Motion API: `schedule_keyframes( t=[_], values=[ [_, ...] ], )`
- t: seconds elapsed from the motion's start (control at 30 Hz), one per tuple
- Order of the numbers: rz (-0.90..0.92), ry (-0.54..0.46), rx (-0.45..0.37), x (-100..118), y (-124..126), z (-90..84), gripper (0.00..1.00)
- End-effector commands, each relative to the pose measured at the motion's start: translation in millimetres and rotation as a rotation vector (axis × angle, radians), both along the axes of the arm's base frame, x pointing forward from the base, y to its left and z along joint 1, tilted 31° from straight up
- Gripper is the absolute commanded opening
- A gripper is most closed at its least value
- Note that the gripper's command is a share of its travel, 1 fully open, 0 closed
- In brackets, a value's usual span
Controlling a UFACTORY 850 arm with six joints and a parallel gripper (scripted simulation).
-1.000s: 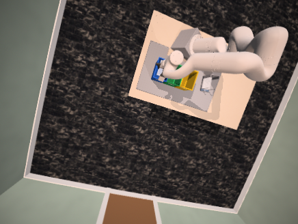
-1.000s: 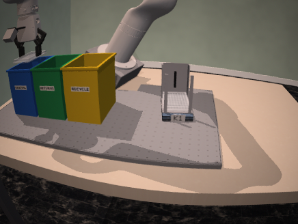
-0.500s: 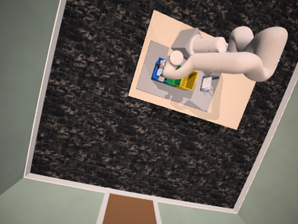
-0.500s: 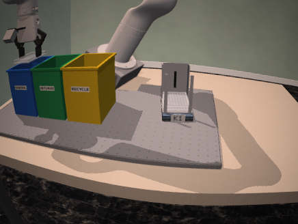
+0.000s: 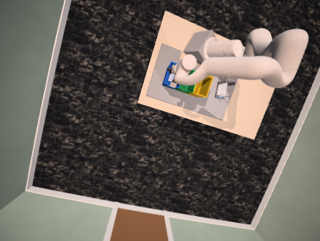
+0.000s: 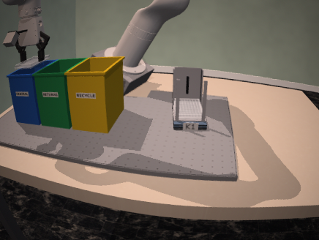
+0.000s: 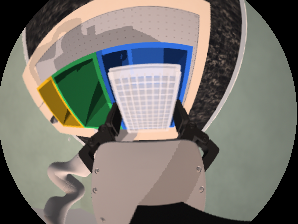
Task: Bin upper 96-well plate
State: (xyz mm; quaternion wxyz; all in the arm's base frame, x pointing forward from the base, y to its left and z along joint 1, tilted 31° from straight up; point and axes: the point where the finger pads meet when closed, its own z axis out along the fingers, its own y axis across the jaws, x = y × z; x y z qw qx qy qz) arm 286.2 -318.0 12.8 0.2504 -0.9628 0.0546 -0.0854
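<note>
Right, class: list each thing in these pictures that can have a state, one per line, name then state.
Claw: shut on the upper plate, above the blue bin.
Upper plate: held flat, over the blue bin's mouth, not yet in it.
Lower plate: sitting on K1.
K1 rack: upright, upper place vacant.
Blue bin: upright.
Green bin: upright.
Yellow bin: upright.

Pale sage-green walls [image 6: 238,33] close the room in, plain and flat. The floor [image 5: 110,121] is dark mottled stone, edged by a light skirting strip [image 5: 48,110]. At the bottom of the top view a brown door [image 5: 139,228] shows. A peach-coloured table [image 6: 263,154] carries a grey dotted mat [image 6: 175,154], crossed by soft shadows.
</note>
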Motion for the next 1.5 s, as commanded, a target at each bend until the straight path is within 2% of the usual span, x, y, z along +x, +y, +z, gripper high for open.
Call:
schedule_keyframes(
  t=[0.0,0.23,0.27,1.4,1.47],
  values=[
    [0.000,-0.001,-0.002,0.5,-0.7,-0.1,0.00],
    [0.000,-0.001,-0.002,0.6,-0.3,-0.8,0.00],
    [0.000,-0.001,-0.002,0.7,0.0,-1.3,1.00],
    [0.000,-0.001,-0.002,0.8,0.0,-1.3,1.00],
    [0.000,-0.001,-0.002,-0.3,-2.5,3.2,1.00]
  ],
)
